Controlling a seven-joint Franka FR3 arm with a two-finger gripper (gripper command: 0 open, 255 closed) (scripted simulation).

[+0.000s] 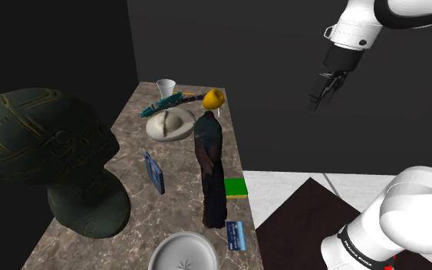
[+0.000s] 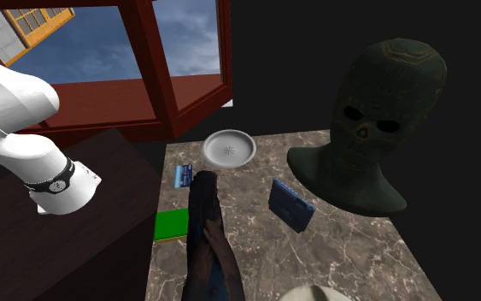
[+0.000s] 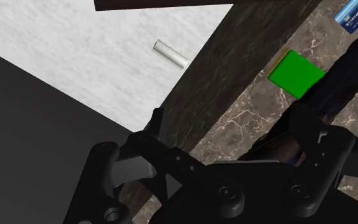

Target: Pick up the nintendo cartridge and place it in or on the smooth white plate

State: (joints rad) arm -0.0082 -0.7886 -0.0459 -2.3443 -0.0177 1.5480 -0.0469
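Reaching well means bringing the gripper, its jaws parted and empty high beyond the marble table, straight down onto the nintendo cartridge, probably the upright blue block in mid-table beside the dark head, clear of the tall dark object.

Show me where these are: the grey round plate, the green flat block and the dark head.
grey round plate [image 2: 229,150]: second exterior view, its bare centre.
green flat block [image 1: 235,187]: shoulder view, its top face.
dark head [image 2: 392,84]: second exterior view, its forehead.
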